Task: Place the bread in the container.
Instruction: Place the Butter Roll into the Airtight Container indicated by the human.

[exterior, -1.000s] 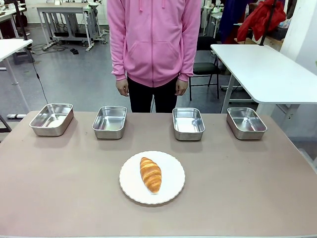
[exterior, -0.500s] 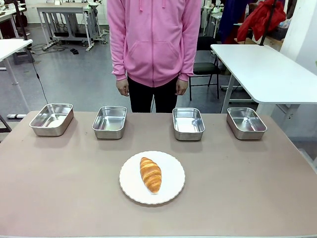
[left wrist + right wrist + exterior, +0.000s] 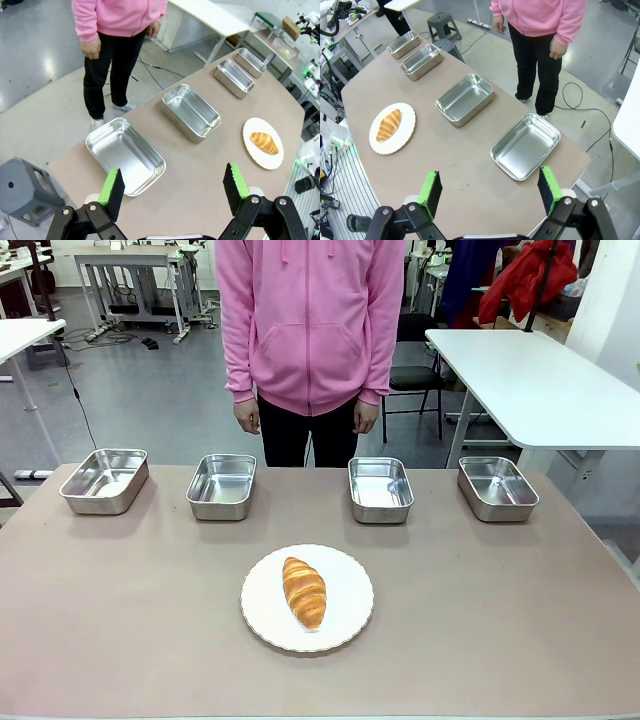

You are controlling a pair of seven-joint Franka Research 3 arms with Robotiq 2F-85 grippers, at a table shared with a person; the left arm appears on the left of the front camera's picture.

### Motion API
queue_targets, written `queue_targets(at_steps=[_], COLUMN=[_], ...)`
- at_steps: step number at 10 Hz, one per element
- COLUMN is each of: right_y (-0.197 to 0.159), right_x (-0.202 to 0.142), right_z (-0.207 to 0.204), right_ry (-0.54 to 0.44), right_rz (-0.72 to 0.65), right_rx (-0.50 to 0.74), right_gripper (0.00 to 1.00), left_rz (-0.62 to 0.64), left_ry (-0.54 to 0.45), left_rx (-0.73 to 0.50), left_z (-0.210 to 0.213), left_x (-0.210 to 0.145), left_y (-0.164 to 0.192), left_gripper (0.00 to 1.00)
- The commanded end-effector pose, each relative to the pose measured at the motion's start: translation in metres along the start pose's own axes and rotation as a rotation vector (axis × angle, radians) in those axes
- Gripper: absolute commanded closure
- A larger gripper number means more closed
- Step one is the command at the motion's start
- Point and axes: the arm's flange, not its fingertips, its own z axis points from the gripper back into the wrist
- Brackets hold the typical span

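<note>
Counter (image 3: 120,640): brown, broad, carrying every task item. Person (image 3: 310,330) in a pink top standing at the far side, arms down, taking no part.

Left hand (image 3: 173,190) and right hand (image 3: 490,191): both poised high above the counter ends, jaws spread fully wide, gripping nothing, touching nothing.

Four steel containers (image 3: 221,485) set in a row along the far edge, well apart from one another, all empty; intended one not identifiable.

White plate (image 3: 350,625) near the middle, on the robot's side of that row.

Bread (image 3: 304,592) lying lengthwise on the plate, untouched, well apart from both hands.

Judged: nothing of the task accomplished; approach, pick-up, carry and release into a container all outstanding.
</note>
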Motion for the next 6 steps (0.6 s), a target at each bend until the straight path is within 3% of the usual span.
queue_targets(at_steps=[1, 6], right_y=[0.0014, 0.0014], right_x=[0.0018, 0.0018], right_z=[0.0001, 0.0001], right_ry=[-0.004, -0.004], right_rz=[0.005, 0.005], right_rx=[0.002, 0.002], right_gripper=[0.00, 0.00], left_rz=[-0.008, -0.008], left_ry=[-0.012, -0.012], left_rx=[-0.010, -0.010], left_z=[0.0015, 0.0015], left_x=[0.0004, 0.0004], left_y=[-0.0010, -0.0010], left_gripper=[0.00, 0.00])
